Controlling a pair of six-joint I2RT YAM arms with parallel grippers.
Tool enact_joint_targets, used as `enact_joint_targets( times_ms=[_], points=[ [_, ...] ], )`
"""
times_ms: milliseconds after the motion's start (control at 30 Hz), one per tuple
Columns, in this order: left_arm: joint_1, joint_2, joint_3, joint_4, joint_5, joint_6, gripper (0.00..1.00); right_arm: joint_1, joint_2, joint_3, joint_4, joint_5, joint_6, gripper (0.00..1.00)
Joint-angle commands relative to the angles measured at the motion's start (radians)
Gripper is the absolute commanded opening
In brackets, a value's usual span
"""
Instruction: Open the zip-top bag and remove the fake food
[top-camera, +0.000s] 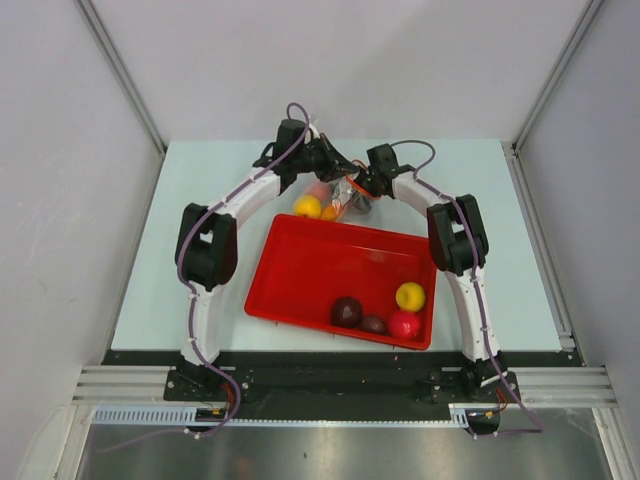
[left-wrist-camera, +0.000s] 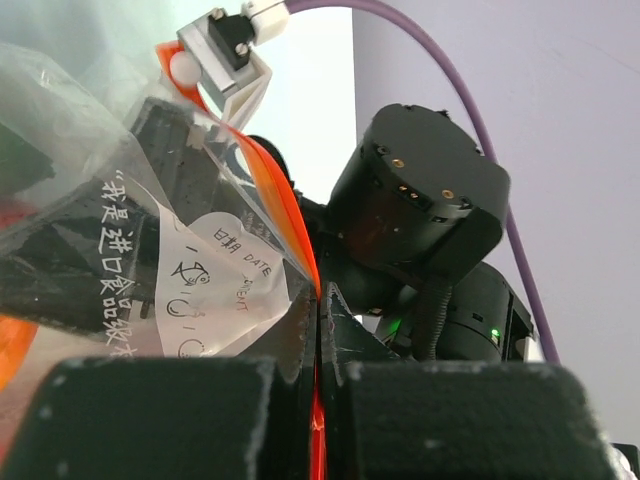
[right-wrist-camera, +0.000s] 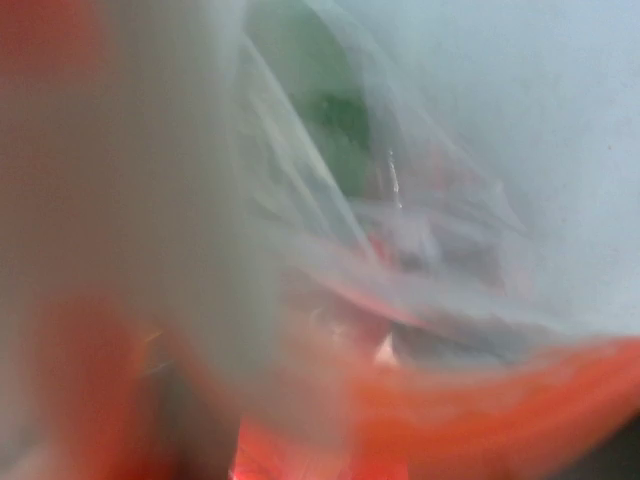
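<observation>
The left gripper (left-wrist-camera: 318, 320) is clenched on the zip-top bag (left-wrist-camera: 150, 260) at its orange strip (left-wrist-camera: 280, 200), upper centre overhead. Whether the right gripper (top-camera: 362, 188) grips cannot be told.

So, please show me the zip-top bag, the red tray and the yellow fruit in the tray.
zip-top bag (left-wrist-camera: 215, 280): left wrist view, on its printed label.
red tray (top-camera: 320, 262): top external view, bare floor.
yellow fruit (top-camera: 410, 296): top external view, its middle.
</observation>
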Motion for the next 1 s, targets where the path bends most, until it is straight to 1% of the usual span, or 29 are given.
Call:
enact_joint_targets(
  times_ms=[0,33,67,133,200,300,333,400,433,533,567,633,667,733,767,800,867,900,967],
  points=[
    [0.009,-0.038,-0.020,0.044,0.017,-0.015,0.00,-0.004,-0.021,-0.010,0.063,0.039,-0.037,0.47],
    [0.013,-0.040,-0.026,0.049,0.017,-0.018,0.00,-0.003,-0.045,-0.007,0.065,0.049,-0.064,0.42],
    [0.021,-0.038,-0.025,0.052,0.015,-0.020,0.00,-0.006,-0.058,-0.006,0.064,0.057,-0.072,0.34],
    [0.030,-0.034,-0.017,0.049,0.008,-0.017,0.00,-0.006,-0.096,0.000,0.044,0.095,-0.098,0.28],
    [0.042,-0.032,-0.011,0.041,0.000,-0.011,0.00,-0.003,-0.124,0.012,0.021,0.128,-0.118,0.25],
    [0.056,-0.028,-0.006,0.043,-0.006,-0.015,0.00,0.014,-0.180,0.006,0.011,0.247,-0.158,0.20],
    [0.061,-0.028,-0.003,0.044,-0.006,-0.018,0.00,0.022,-0.196,-0.003,0.014,0.270,-0.169,0.16],
    [0.064,-0.024,-0.003,0.050,-0.014,-0.023,0.00,0.029,-0.239,-0.048,0.039,0.328,-0.170,0.11],
    [0.065,-0.026,0.000,0.052,-0.014,-0.024,0.00,0.032,-0.254,-0.065,0.053,0.345,-0.169,0.06],
    [0.069,-0.020,0.012,0.053,-0.012,-0.032,0.00,0.046,-0.305,-0.121,0.085,0.391,-0.158,0.00],
    [0.070,-0.020,0.015,0.050,-0.014,-0.032,0.00,0.049,-0.318,-0.137,0.100,0.398,-0.161,0.00],
    [0.070,-0.018,0.020,0.049,-0.016,-0.031,0.00,0.055,-0.358,-0.178,0.122,0.453,-0.173,0.00],
    [0.070,-0.020,0.021,0.049,-0.016,-0.032,0.00,0.062,-0.372,-0.192,0.158,0.485,-0.180,0.00],
    [0.070,-0.021,0.020,0.049,-0.012,-0.034,0.00,0.068,-0.407,-0.217,0.192,0.523,-0.219,0.00],
    [0.070,-0.023,0.020,0.049,-0.012,-0.034,0.00,0.075,-0.414,-0.224,0.238,0.540,-0.236,0.00],
    [0.070,-0.023,0.020,0.049,-0.011,-0.034,0.00,0.077,-0.423,-0.235,0.267,0.548,-0.290,0.01],
    [0.070,-0.026,0.018,0.049,-0.009,-0.032,0.00,0.082,-0.411,-0.214,0.307,0.572,-0.342,0.08],
    [0.070,-0.027,0.018,0.047,-0.008,-0.034,0.00,0.075,-0.389,-0.194,0.303,0.571,-0.359,0.17],
    [0.070,-0.034,0.018,0.044,-0.003,-0.029,0.00,0.065,-0.352,-0.117,0.255,0.544,-0.387,0.23]
  ],
)
